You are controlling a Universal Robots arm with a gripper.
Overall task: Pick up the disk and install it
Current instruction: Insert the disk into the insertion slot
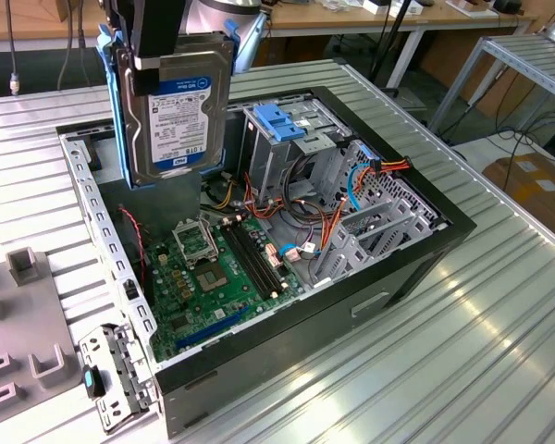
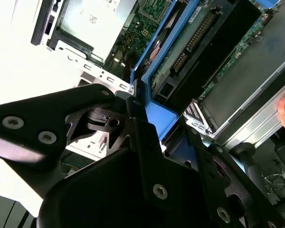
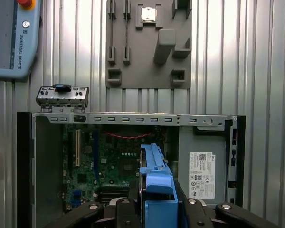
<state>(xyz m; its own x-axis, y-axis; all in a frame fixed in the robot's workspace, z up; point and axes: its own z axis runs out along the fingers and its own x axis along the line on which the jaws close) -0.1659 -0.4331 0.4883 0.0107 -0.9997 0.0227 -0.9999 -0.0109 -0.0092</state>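
holding the disk (image 1: pixel 178 116) in the gripper (image 1: pixel 180 55), clamped tight on its top end. hanging upright, label toward the exterior camera, well above the motherboard (image 1: pixel 213 273), just to the exterior view's left of the drive cage (image 1: pixel 268 153) and its blue latch (image 1: pixel 279 122). not in the cage yet, so reads as mid-carry. showing edge-on in the first wrist view as a blue side rail (image 3: pixel 156 190) over the open case (image 3: pixel 133 117).

to do this leg well, as a judgement:
- hold the clamp firm and square, no twist on the rails.
- ride high enough to clear the cage top and the latch.
- line the rails up with the cage guides before committing; probably a tight fit.
- go slow near the cable bundle (image 1: pixel 305 236), easy to snag the orange and red wires.
- avoid swinging toward the perforated side wall (image 1: pixel 97 217).
- can't tell the bay opening's orientation from here, so check disk angle against it first.
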